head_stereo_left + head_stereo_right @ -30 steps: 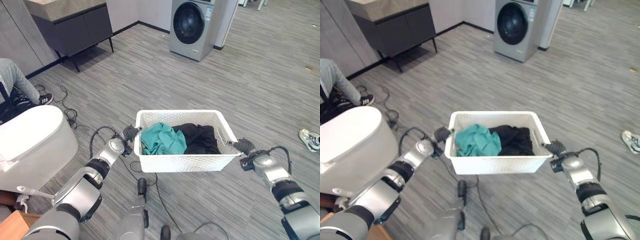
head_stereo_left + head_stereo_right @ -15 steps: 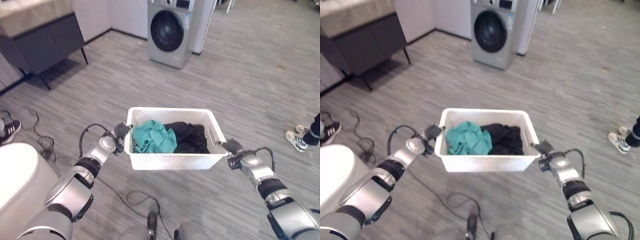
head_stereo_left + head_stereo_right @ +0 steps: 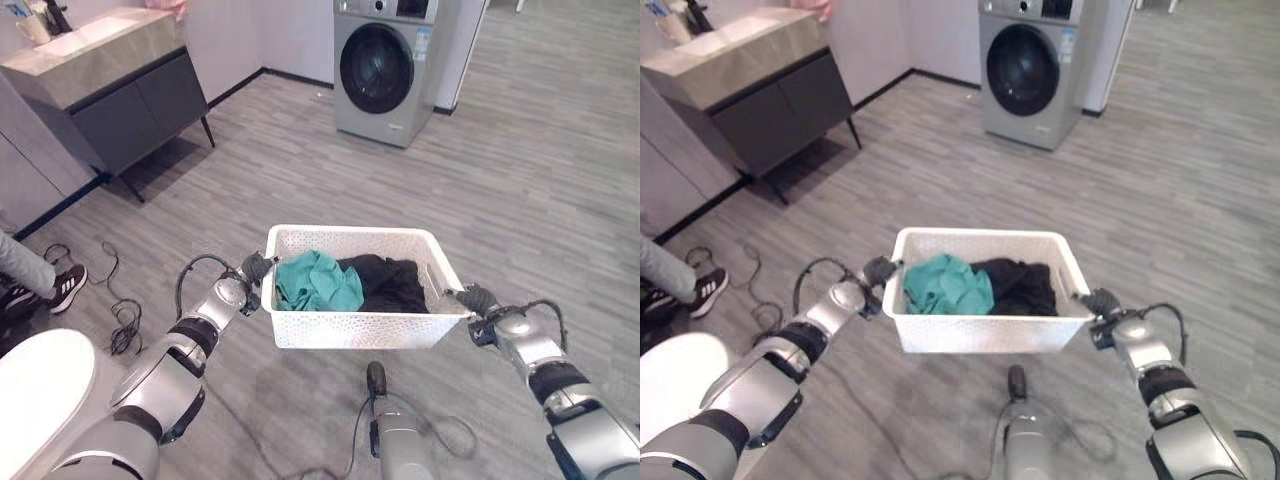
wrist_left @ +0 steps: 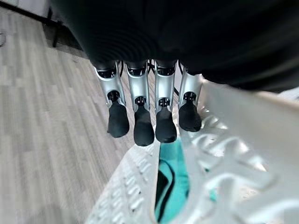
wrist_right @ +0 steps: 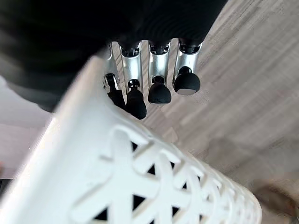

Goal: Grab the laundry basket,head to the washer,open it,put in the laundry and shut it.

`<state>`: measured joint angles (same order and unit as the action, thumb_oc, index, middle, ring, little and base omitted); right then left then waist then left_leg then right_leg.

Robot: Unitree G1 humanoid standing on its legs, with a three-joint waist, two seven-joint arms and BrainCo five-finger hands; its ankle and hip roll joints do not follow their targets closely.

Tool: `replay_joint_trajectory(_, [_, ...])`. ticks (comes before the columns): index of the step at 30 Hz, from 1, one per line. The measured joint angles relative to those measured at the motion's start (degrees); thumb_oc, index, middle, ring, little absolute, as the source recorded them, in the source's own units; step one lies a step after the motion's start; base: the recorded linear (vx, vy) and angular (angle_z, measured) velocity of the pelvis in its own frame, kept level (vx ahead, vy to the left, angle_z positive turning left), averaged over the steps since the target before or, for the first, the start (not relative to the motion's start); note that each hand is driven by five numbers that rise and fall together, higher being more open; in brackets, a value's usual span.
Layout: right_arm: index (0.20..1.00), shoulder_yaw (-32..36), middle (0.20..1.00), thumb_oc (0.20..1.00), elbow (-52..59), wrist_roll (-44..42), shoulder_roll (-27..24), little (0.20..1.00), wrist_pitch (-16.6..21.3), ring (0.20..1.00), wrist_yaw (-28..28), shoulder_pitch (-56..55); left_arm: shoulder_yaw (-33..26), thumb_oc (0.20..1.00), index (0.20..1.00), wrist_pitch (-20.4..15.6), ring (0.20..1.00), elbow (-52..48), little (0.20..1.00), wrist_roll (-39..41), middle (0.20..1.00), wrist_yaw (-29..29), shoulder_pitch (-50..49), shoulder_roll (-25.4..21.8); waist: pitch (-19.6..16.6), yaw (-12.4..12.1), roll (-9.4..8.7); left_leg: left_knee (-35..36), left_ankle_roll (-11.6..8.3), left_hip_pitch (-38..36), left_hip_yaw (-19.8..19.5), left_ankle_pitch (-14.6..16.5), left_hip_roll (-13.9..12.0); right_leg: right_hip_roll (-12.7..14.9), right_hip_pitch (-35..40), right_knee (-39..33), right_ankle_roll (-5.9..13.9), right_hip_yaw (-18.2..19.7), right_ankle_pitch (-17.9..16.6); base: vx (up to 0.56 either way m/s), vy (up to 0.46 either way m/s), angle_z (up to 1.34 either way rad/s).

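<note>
At the centre of the frame, one white laundry basket hangs between the left hand and right hand, each with fingers curled over an end rim. Inside lie two garments, one teal cloth and one black cloth; one washer stands closed at upper centre.

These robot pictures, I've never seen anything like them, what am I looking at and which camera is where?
A humanoid robot is carrying a white laundry basket off the floor, left hand and right hand each curled on an end rim. Inside lie a teal garment and dark clothes. The two wide pictures come from its head, looking down; the two close ones come from wrist cameras, showing fingers against the basket's lattice. Ahead stands the washer, door shut; a dark cabinet stands left.
</note>
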<state>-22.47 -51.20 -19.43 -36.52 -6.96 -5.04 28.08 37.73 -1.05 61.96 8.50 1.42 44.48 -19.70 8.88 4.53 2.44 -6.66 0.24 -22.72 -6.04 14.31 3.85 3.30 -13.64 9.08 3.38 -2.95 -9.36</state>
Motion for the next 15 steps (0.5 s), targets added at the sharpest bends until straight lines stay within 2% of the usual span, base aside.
replay_joint_trajectory(1, [0.200,0.0,0.200,0.200,-0.1,0.0,-0.2,0.200,0.0,0.200,0.0,0.0,-0.1,0.200,0.200,0.0,0.200,-0.1,0.200,0.0,0.200,-0.1,-0.2,0.4,-0.6,0.0,0.91,-5.3,-0.58,1.7,0.3,-0.2,-1.6,-1.1,1.1,0.9,-1.34,-0.9,1.7,0.10,-0.068,0.12])
replay_joint_trajectory(2, [0.200,-0.2,0.200,0.200,0.0,0.0,-0.2,0.200,0.0,0.200,0.1,0.2,-0.5,0.200,0.200,0.0,0.200,-0.4,0.200,0.0,0.200,-0.1,-0.2,0.3,-0.9,0.2,1.29,-10.6,-1.76,3.6,0.7,-0.3,-2.4,-2.3,2.5,0.3,-3.62,-1.3,1.2,0.00,0.000,-0.08])
replay_joint_trajectory(3, [0.200,-0.2,0.200,0.200,0.9,0.0,-0.3,0.200,0.0,0.200,0.1,1.4,-1.7,0.200,0.200,-0.1,0.200,-1.7,0.200,0.1,0.200,0.0,0.0,-0.9,-0.9,0.3,0.94,-12.8,-2.72,5.3,0.5,0.4,-3.5,-3.8,4.2,-0.7,-4.87,-1.3,2.0,0.00,0.000,-0.09])
replay_joint_trajectory(6, [0.200,-0.2,0.200,0.200,1.1,0.0,-0.5,0.200,0.0,0.200,0.3,4.5,-1.8,0.200,0.200,-0.2,0.200,-3.0,0.200,0.1,0.200,0.0,1.2,-2.5,-0.4,1.2,-0.12,-10.9,-3.24,7.9,0.5,0.1,-4.5,-5.5,7.0,-1.2,-5.42,-0.8,2.5,0.00,0.000,-0.11])
replay_joint_trajectory(9, [0.200,-0.2,0.200,0.200,1.1,0.0,-0.5,0.200,0.1,0.200,0.5,4.6,-2.0,0.200,0.200,-0.2,0.200,-2.9,0.200,0.1,0.200,0.0,1.4,-2.5,0.7,1.3,-1.92,-8.9,-4.42,8.0,0.5,-0.7,-4.7,-5.7,11.2,-1.9,-5.16,-0.9,2.7,0.50,-0.626,0.06])
replay_joint_trajectory(10, [0.200,0.1,0.200,0.200,0.2,-0.9,-1.5,0.200,1.4,0.200,0.9,3.6,-1.2,0.200,0.200,-0.4,0.200,-1.8,0.200,0.3,0.200,-0.3,3.8,-1.5,0.8,1.6,-2.19,-29.5,-5.35,18.7,2.4,-8.7,-6.9,-7.9,12.3,1.6,-9.79,-3.4,11.3,0.23,-0.358,0.30])
replay_joint_trajectory(11, [0.200,-0.2,0.200,0.200,0.2,-1.2,-1.4,0.200,1.1,0.200,0.8,3.2,-0.6,0.200,0.200,-0.6,0.200,-4.0,0.200,0.5,0.200,-0.4,4.2,-2.2,0.9,0.7,-4.67,-42.4,-0.13,25.1,6.7,-12.1,-7.7,-7.7,14.3,-1.2,-10.97,-2.9,12.6,0.19,-0.176,0.13])
replay_joint_trajectory(12, [0.200,-0.2,0.200,0.200,0.4,-1.2,-0.6,0.200,1.0,0.200,1.3,3.6,-1.1,0.200,0.200,-0.8,0.200,-5.0,0.200,0.9,0.200,0.5,3.1,-2.6,1.3,-0.2,-3.79,-47.5,0.77,28.3,7.1,-13.4,-10.5,-9.5,15.3,-2.3,-10.07,-3.3,11.1,0.24,-0.113,-0.32])
replay_joint_trajectory(14, [0.200,-0.3,0.200,0.200,1.4,-1.6,0.1,0.200,1.0,0.200,1.5,3.2,-1.4,0.200,0.200,-0.1,0.200,-4.7,0.200,1.8,0.200,0.1,2.7,-3.9,1.3,-0.7,-5.64,-50.2,-0.02,33.8,6.0,-12.8,-10.8,-9.5,16.4,-3.0,-11.31,-2.7,11.4,0.53,0.012,-0.05])
replay_joint_trajectory(15, [0.200,1.5,0.200,0.200,2.2,-2.1,0.6,0.200,1.0,0.200,2.0,2.5,-0.8,0.200,0.200,-0.2,0.200,-5.5,0.200,2.3,0.200,0.3,2.5,-4.0,2.4,-1.4,-7.95,-41.9,-2.05,38.2,7.6,-9.1,-9.7,-7.9,16.8,-4.9,-11.76,-1.8,11.6,0.63,0.151,0.27])
